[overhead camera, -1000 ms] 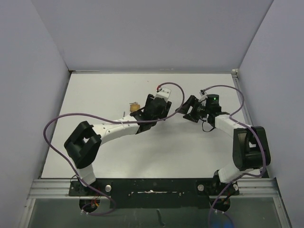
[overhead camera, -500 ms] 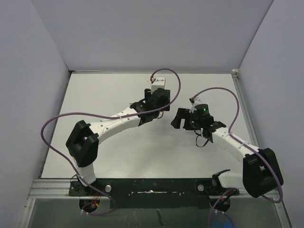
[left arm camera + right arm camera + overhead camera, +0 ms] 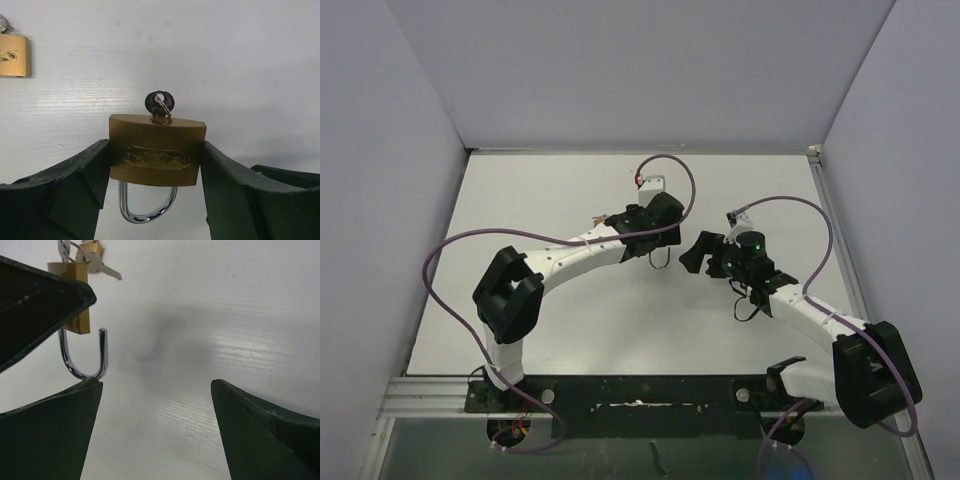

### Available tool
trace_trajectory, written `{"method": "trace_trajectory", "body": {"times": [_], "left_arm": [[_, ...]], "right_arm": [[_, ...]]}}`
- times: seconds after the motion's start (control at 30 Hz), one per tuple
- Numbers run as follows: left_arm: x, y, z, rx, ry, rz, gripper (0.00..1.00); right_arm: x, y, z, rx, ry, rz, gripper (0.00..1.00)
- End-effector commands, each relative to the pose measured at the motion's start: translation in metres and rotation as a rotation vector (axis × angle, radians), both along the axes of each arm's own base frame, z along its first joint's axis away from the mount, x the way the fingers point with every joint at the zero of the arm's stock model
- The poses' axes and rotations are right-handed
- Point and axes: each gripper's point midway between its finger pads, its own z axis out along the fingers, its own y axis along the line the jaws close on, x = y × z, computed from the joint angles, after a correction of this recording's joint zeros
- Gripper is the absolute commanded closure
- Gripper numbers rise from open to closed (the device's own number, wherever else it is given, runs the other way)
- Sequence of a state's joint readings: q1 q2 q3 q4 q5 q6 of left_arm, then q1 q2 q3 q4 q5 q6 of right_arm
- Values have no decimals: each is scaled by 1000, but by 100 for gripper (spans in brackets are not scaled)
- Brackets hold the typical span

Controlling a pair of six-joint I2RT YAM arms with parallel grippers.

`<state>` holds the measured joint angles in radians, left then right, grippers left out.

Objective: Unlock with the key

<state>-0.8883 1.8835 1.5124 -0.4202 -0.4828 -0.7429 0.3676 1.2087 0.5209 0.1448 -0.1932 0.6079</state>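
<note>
We see the right arm (image 3: 800,312) folded back toward its base. Its elbow (image 3: 868,372), high on the right side a second ago, now sits low near the front rail (image 3: 640,397), and the forearm lies flatter over the table (image 3: 570,340). The right gripper (image 3: 706,257) has come nearer to us, and its jaws have spread wider. The left arm (image 3: 580,260) stretched farther out half a second ago, then eased back. The left gripper (image 3: 655,243), carrying the padlock (image 3: 157,150), has ended slightly right of where it began. The purple cables (image 3: 470,245) loop differently now.
</note>
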Motion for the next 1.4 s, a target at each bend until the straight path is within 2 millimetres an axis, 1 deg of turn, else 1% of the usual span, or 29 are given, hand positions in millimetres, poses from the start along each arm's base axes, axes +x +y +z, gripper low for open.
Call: {"method": "trace_trajectory", "body": {"times": [0.0,0.27,0.4,0.53,0.6,0.77,0.83,1.03,1.17,1.23,1.3,1.37], "left_arm": [[17,-30,64,-214,-86,26,100],[16,-44,72,-307,-66,8,100],[13,-44,77,-344,-60,5,100],[12,-35,89,-395,-77,16,100],[12,-28,98,-428,-90,24,100],[13,-9,115,-478,-126,50,100],[12,-2,116,-499,-126,63,100],[7,6,130,-592,-139,49,100],[4,9,137,-633,-153,41,100],[4,9,135,-631,-150,41,100],[7,11,128,-601,-144,56,100],[10,14,118,-560,-131,80,100]], "right_arm": [[17,12,27,90,-106,1,5],[21,18,27,128,-107,3,5],[22,16,20,117,-88,-11,5],[23,11,8,92,-43,-33,5],[23,10,3,87,-27,-33,5],[23,10,3,85,-25,-35,5],[23,9,3,80,-21,-38,5],[24,8,2,68,-16,-37,5],[26,11,6,66,-24,-16,5],[28,16,11,75,-40,14,5],[28,18,25,93,-85,26,5],[28,15,40,101,-137,18,5]]}}
